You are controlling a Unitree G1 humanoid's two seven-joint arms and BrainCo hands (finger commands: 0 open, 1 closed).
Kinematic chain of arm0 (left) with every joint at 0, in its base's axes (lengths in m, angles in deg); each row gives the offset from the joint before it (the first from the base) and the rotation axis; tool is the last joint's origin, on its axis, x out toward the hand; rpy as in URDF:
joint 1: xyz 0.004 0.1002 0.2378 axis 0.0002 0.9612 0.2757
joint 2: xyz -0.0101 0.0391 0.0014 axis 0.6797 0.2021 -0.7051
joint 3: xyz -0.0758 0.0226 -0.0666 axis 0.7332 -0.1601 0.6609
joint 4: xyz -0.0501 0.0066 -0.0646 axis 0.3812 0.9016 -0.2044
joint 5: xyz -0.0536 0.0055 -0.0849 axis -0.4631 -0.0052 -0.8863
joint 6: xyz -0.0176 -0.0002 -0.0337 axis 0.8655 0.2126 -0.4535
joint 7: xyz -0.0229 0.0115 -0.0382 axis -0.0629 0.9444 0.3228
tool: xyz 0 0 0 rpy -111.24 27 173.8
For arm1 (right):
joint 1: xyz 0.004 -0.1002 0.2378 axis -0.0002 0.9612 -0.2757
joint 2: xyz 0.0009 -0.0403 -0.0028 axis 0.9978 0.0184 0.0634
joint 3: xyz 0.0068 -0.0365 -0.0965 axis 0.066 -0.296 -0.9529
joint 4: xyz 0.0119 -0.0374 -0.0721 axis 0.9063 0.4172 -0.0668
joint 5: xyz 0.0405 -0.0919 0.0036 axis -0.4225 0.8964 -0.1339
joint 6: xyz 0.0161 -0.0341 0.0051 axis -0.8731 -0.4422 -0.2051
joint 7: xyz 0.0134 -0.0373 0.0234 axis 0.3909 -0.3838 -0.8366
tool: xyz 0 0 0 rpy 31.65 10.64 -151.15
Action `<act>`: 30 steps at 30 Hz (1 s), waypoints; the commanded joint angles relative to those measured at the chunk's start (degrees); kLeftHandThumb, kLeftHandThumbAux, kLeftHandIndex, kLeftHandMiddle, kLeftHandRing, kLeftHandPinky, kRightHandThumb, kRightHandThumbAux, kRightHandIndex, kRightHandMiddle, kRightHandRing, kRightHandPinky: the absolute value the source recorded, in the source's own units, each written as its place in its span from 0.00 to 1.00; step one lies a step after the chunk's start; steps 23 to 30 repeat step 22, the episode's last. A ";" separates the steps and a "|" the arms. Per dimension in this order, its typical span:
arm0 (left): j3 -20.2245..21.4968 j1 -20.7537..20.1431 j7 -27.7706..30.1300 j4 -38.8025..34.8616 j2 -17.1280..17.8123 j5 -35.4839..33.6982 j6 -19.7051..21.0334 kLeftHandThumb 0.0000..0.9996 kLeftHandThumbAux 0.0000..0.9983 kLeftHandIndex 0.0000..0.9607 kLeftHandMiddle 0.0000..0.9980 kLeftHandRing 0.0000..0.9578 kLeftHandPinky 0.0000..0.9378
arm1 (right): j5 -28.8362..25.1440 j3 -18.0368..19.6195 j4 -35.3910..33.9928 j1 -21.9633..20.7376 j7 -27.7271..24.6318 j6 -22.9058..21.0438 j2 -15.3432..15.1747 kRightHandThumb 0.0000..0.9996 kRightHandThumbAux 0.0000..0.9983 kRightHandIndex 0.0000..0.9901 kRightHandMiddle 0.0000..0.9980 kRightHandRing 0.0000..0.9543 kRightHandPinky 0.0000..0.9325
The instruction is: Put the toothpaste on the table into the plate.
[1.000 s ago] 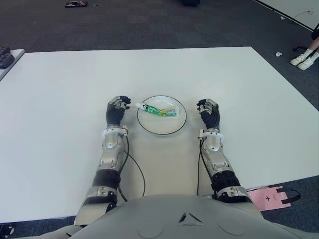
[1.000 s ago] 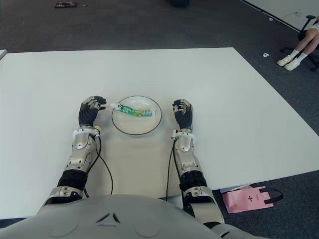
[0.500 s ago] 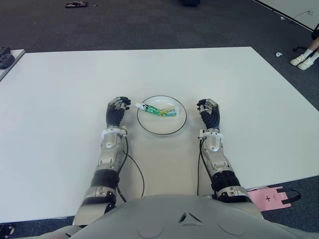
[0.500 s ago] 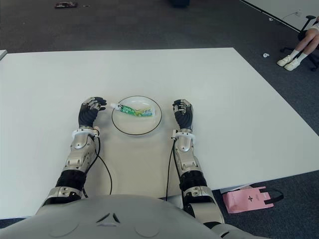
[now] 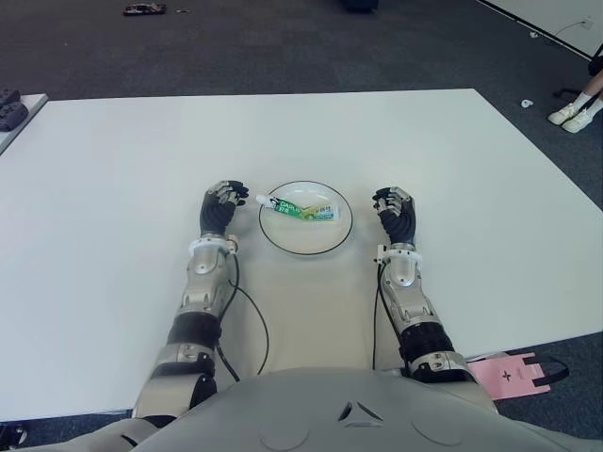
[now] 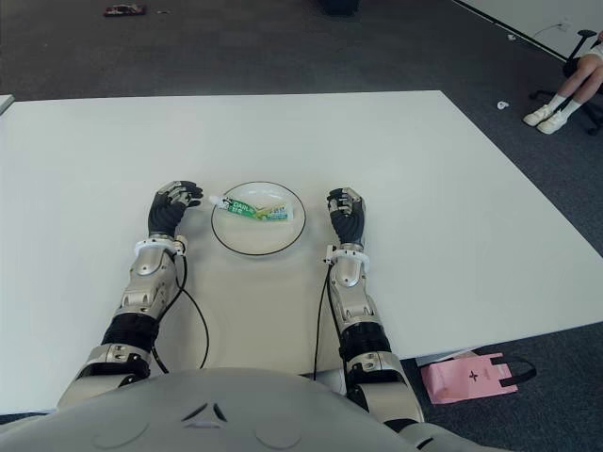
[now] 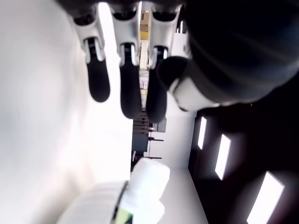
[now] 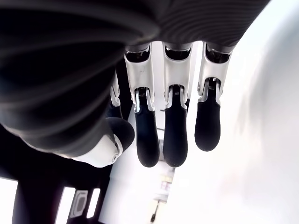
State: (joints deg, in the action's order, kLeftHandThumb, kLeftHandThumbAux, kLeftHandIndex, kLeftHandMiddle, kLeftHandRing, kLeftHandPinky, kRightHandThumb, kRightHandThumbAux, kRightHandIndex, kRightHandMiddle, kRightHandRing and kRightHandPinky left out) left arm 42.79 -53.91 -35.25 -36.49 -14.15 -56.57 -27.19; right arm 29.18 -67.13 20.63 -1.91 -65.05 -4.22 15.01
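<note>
A green and white toothpaste tube (image 5: pixel 300 208) lies flat inside the round white plate (image 5: pixel 303 237) in the middle of the white table (image 5: pixel 113 188). Its white cap (image 7: pixel 147 179) pokes out over the plate's left rim. My left hand (image 5: pixel 220 205) shows just left of the plate, close to the cap, its fingers (image 7: pixel 132 88) relaxed and holding nothing. On the plate's other side, a short gap away, is my right hand (image 5: pixel 395 211). Its fingers (image 8: pixel 175 135) hang loose, with nothing in them.
Thin black cables (image 5: pixel 254 325) run from both wrists back toward my body. A pink bag (image 5: pixel 513 370) sits on the floor at the near right. A person's feet in white shoes (image 5: pixel 577 111) show at the far right. Dark objects (image 5: pixel 9 105) lie on a side table at the far left.
My left forearm and elbow have swung slightly outward to the left, while the hand stays beside the plate. The toothpaste, plate and right hand have not moved.
</note>
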 commanded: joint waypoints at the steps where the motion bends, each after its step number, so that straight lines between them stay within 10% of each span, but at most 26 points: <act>1: 0.38 1.67 2.48 6.62 0.04 -0.86 1.19 0.72 0.72 0.45 0.44 0.43 0.41 | -0.49 -0.79 4.45 5.93 -0.98 -1.78 1.86 0.71 0.73 0.43 0.50 0.54 0.57; 30: 0.25 -0.90 3.03 15.19 1.28 0.94 -2.62 0.72 0.72 0.45 0.45 0.46 0.48 | -0.54 -0.32 4.84 5.99 -1.06 -1.64 1.98 0.71 0.73 0.43 0.50 0.53 0.56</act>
